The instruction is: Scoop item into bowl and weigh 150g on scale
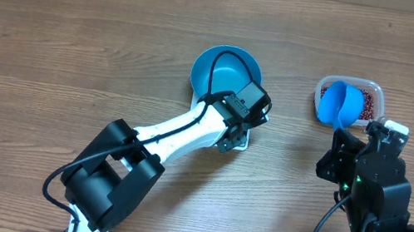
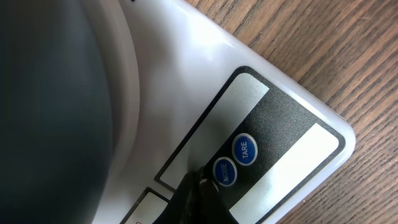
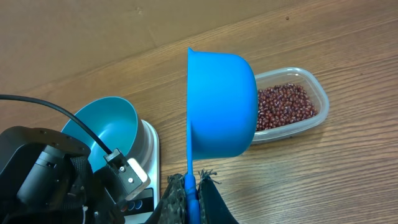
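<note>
1. Left hand (image 1: 233, 137), overhead view: fingers together, holding nothing, lowered onto the scale's (image 1: 243, 144) panel edge. The bowl (image 1: 227, 73) sits on the scale just beyond this hand and looks empty. The right hand (image 1: 348, 138) is clamped on the handle of a blue scoop (image 1: 339, 104). The scoop hangs just ahead of it over the tub (image 1: 370, 88) of beans (image 1: 371, 101), and no beans show inside the scoop.
2. Left wrist view: the joined fingertips (image 2: 193, 199) meet the scale (image 2: 292, 118) right at a round blue button (image 2: 224, 171), beside the one marked TARE (image 2: 244, 149). Whether they press it cannot be told. The bowl's dark underside (image 2: 56, 112) is to the left of the hand.
3. Right wrist view: the right hand (image 3: 189, 202) grips the scoop (image 3: 221, 102) upright on its edge. The tub (image 3: 317, 93) rests on the bench (image 3: 323, 174) ahead and to the right, its beans (image 3: 286, 106) a loose layer. The bowl (image 3: 106, 127), the scale (image 3: 149, 146) and the left hand (image 3: 43, 174) lie ahead and to the left.
4. Step in hand, as a judgement: the left hand is readying or zeroing the scale under the empty bowl, and no scooping has begun. The next move calls for lifting the left hand clear, then dipping the scoop's open mouth into the beans.
</note>
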You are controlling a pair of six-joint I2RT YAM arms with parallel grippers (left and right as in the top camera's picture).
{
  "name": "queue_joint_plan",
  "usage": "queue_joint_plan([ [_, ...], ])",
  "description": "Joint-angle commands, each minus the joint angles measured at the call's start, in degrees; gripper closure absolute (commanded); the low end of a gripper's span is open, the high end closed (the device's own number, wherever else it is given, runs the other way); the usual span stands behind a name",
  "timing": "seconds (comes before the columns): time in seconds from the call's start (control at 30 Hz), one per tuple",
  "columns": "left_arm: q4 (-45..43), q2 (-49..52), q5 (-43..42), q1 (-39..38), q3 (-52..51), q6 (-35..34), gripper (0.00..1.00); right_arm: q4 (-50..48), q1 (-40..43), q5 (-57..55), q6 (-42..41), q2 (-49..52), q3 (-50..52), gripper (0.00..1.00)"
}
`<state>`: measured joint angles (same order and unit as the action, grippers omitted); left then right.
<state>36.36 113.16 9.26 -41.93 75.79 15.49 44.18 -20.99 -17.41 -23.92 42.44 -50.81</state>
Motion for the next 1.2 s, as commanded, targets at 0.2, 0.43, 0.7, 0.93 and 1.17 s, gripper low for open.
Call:
queue_joint_plan([
  [0.2, -0.7, 1.0, 0.1, 0.3, -1.2, 1.2, 0.96, -0.5, 0.1, -1.0, 0.5, -0.3, -1.3, 0.96],
  [0.43, -1.3, 1.0, 0.3, 0.3, -2.1, 1.2, 0.96, -0.5, 0.1, -1.0, 0.5, -0.3, -1.3, 0.96],
  [0.7, -1.2, 1.0, 0.1, 0.3, -2.2, 1.2, 0.96, -0.5, 0.1, -1.0, 0.4, -0.3, -1.3, 0.96],
  [0.93, -1.3, 1.0, -0.1, 0.3, -3.7, 1.2, 0.96, -0.5, 0.1, -1.0, 0.5, -0.3, -1.3, 0.96],
  [1.17, -1.3, 0.9, 0.2, 0.2, -4.5, 1.2, 0.96, -0.5, 0.1, -1.0, 0.4, -0.3, -1.3, 0.96],
])
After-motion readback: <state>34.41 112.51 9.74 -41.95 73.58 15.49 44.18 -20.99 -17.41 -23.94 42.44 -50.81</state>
